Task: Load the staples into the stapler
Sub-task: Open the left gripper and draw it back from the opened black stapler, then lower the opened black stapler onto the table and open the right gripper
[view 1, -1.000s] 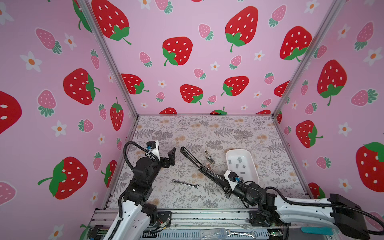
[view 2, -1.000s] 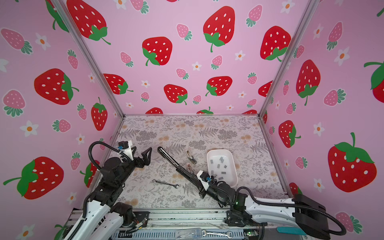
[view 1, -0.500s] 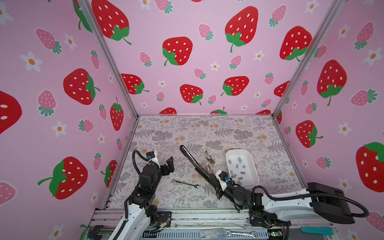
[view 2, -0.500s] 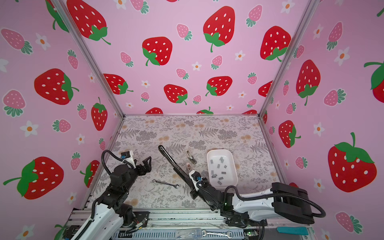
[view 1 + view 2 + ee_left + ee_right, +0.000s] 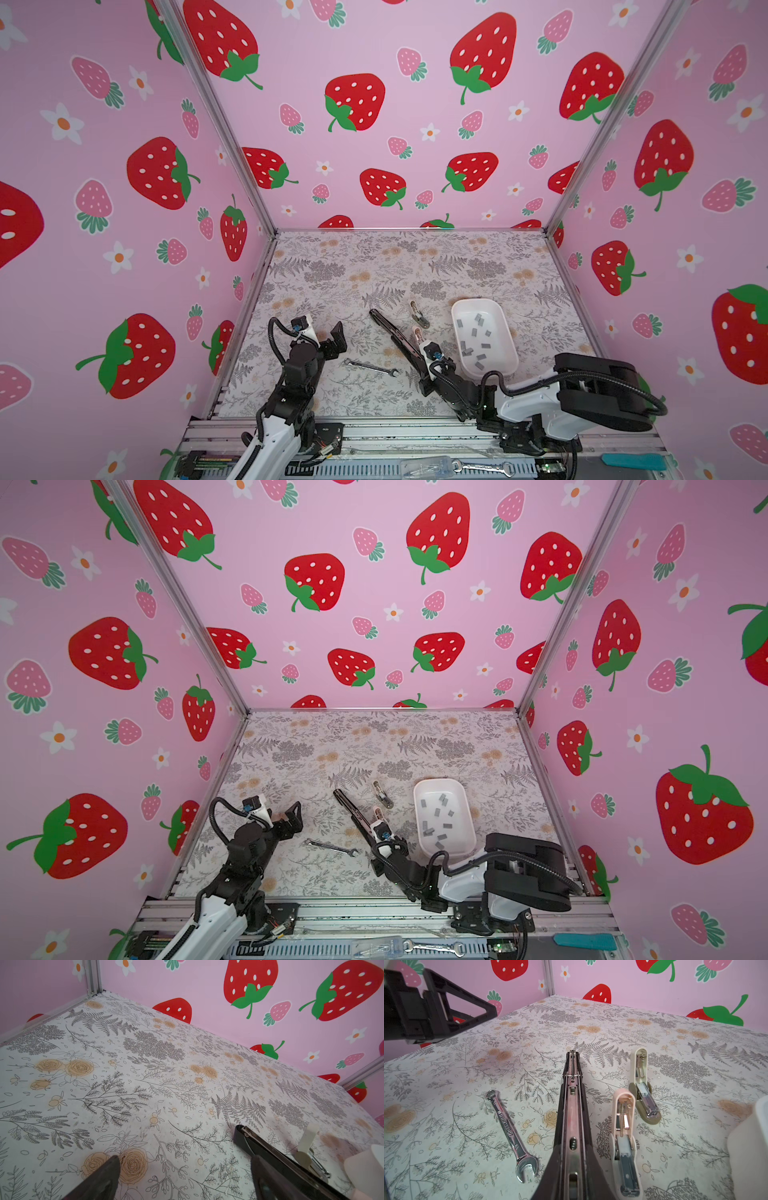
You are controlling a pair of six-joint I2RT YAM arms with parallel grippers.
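The long black stapler (image 5: 392, 334) (image 5: 353, 814) is held slanted above the flowered table, its silver channel (image 5: 572, 1105) facing up and its far tip (image 5: 255, 1145) pointing to the back left. My right gripper (image 5: 423, 375) (image 5: 572, 1159) is shut on the stapler's near end, a dark finger on each side. The staples (image 5: 473, 338) (image 5: 438, 818), several small grey strips, lie loose in the white tray (image 5: 478, 300) to the right. My left gripper (image 5: 330, 338) (image 5: 185, 1178) hangs open and empty over bare table, left of the stapler.
A silver wrench (image 5: 370, 368) (image 5: 508, 1126) lies between the two arms. A tiny pink stapler (image 5: 623, 1126) and a tiny beige one (image 5: 641, 1084) lie between the black stapler and the tray. Pink strawberry walls close in three sides.
The right arm has folded in closer, shifting its gripper and the stapler's near end a little left. The left gripper has sunk lower and nearer, still open.
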